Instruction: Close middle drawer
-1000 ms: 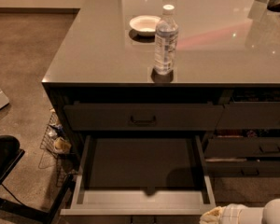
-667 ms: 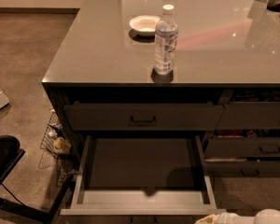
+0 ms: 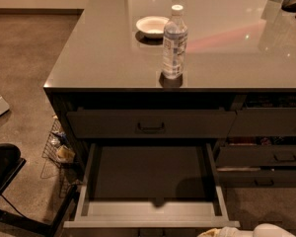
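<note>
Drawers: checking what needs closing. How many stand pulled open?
1: the middle drawer, pulled far out beneath the shut top drawer. The neighbouring column's drawers look shut, but are partly cropped. The gripper is at the bottom edge, near the middle drawer's front.

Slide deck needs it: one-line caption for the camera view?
Middle drawer pulled open under the countertop; gripper at the frame's bottom edge, by its front.

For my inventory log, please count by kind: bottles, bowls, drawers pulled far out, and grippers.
Water bottle: 1
White bowl: 1
Middle drawer, pulled far out: 1
Gripper, at the bottom edge, right of that drawer: 1
Total: 4
</note>
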`<state>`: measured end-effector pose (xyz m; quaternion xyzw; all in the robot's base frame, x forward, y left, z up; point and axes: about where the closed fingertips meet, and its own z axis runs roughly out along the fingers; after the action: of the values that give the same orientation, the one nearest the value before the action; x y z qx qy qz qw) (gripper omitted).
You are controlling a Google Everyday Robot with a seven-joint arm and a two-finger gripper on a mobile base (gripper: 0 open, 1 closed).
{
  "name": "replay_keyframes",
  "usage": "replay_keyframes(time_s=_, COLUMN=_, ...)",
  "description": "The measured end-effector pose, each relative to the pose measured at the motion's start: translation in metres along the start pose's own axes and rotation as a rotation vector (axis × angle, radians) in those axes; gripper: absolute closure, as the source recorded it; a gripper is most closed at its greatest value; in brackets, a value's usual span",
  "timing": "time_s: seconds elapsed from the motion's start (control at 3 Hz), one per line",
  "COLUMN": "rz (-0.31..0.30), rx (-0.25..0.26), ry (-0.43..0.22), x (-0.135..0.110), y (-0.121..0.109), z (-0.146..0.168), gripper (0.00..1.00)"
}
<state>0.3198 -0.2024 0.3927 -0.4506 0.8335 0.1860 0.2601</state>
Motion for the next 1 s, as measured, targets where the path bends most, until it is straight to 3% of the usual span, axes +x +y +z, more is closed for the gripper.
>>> replay_keyframes(time_s=0.33, rz=0.026, rx=-0.015, ry=-0.027, x=-0.006, y=-0.015, z=0.038, gripper=1.0)
replay_keyframes(time_s=0.67, rz=0.027, rx=-0.015, ry=-0.028, x=-0.006, y=-0.015, z=0.039, gripper=1.0)
replay_keyframes(time_s=1.0, rz=-0.014, rx=-0.016, ry=-0.033, x=-0.04, y=-0.039, z=0.058, gripper=1.0)
